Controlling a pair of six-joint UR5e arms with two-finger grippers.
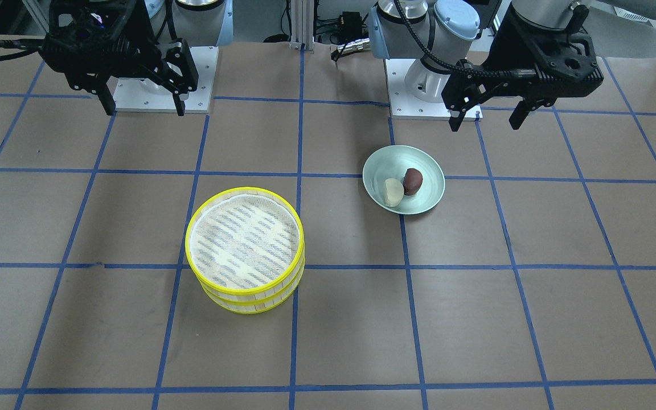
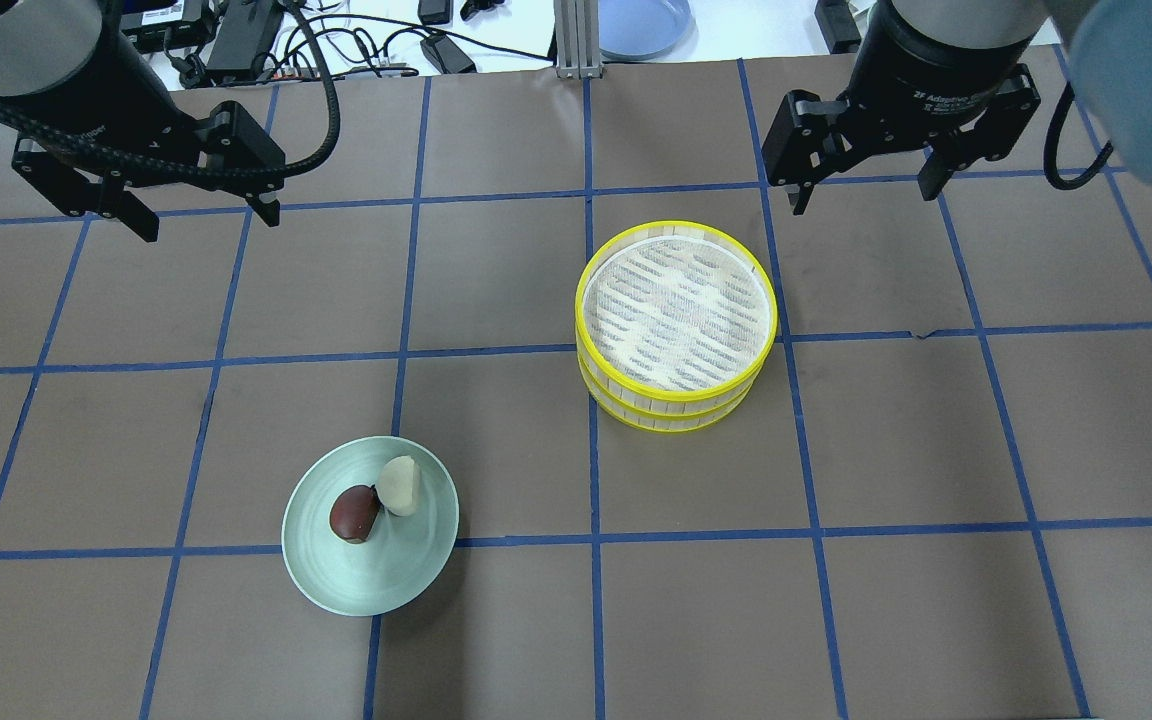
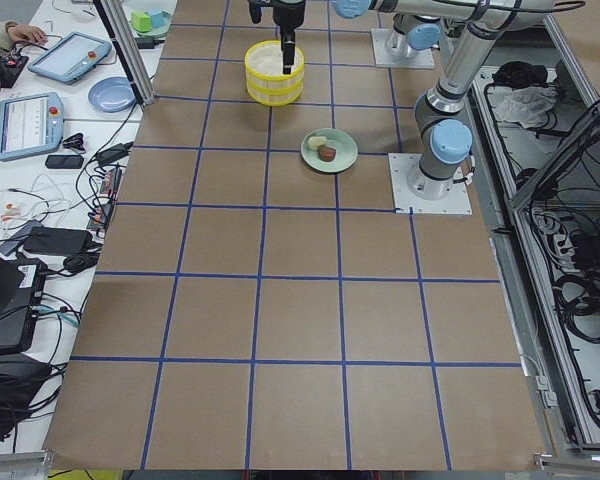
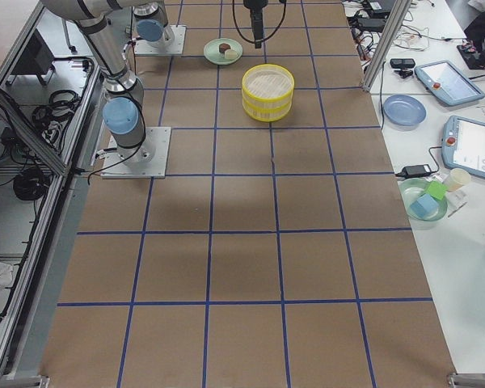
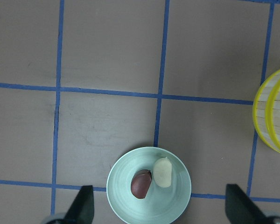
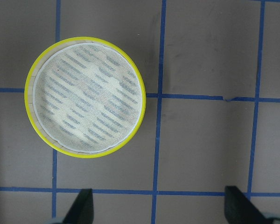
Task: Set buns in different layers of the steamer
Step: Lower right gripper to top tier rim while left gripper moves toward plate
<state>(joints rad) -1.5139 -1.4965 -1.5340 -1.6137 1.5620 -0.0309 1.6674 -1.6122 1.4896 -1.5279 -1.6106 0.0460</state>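
Note:
Two yellow-rimmed steamer layers (image 2: 676,325) stand stacked one on the other, the top one empty; they also show in the front view (image 1: 245,249) and the right wrist view (image 6: 86,97). A pale cream bun (image 2: 400,485) and a dark reddish-brown bun (image 2: 355,513) lie side by side on a pale green plate (image 2: 391,575). They show in the left wrist view too, the cream bun (image 5: 163,172) and the brown bun (image 5: 141,184). My left gripper (image 2: 201,215) is open and empty, high above the table. My right gripper (image 2: 866,190) is open and empty, high near the stack.
The brown table has a blue tape grid. The arm base plates (image 1: 164,80) stand at the robot's edge. Tablets, cables and a blue plate (image 4: 404,110) lie on the side bench beyond the table's edge.

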